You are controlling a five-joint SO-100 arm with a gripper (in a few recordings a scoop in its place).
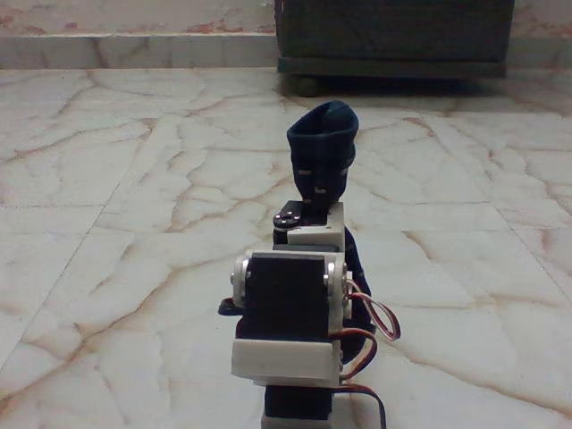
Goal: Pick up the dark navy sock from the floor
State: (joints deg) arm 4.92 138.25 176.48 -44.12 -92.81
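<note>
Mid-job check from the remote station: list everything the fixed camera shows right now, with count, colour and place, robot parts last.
sock: one, dark navy, draped over the top of the arm at picture centre, a length hanging down the arm's right side; off the floor as far as the view shows.
floor: cream-white marble tiles with reddish-brown veins, across most of the picture.
cabinet: one, dark wood, top right, standing on the floor at the back.
step: one, pale marble ledge along the top left.
arm: one, white brackets with black servo blocks, bottom centre, seen from behind; red, black and white wires at its right. Its gripper is partly hidden behind the sock and arm.
</note>
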